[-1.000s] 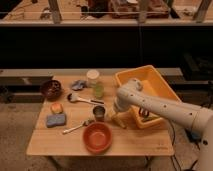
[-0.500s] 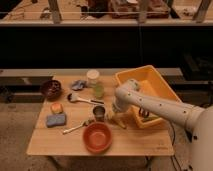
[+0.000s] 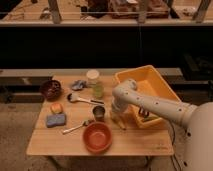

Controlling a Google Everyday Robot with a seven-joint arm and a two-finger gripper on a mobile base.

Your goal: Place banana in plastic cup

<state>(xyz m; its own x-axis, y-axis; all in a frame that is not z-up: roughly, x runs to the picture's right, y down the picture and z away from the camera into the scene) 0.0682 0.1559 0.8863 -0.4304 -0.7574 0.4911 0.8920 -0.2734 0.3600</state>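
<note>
The banana (image 3: 120, 123) is a small pale-yellow piece lying on the wooden table (image 3: 140, 142), between the metal cup and the yellow bin. My gripper (image 3: 117, 116) hangs straight down from the white arm, right over the banana's far-left end, at or just above it. The plastic cup (image 3: 95, 84) stands upright at the back middle of the table, greenish below and whitish at the rim, well behind and left of the gripper.
A short metal cup (image 3: 99, 112) stands just left of the gripper. An orange bowl (image 3: 97, 137) is in front. A yellow bin (image 3: 150, 82) is to the right. A dark-headed brush (image 3: 80, 98), spoon (image 3: 75, 127), blue sponge (image 3: 56, 120), dark bowl (image 3: 50, 89) and crumpled cloth (image 3: 78, 84) lie to the left.
The arm's wrist has shifted slightly left and down, bringing the gripper lower over the banana beside the metal cup. The objects on the table have not moved.
</note>
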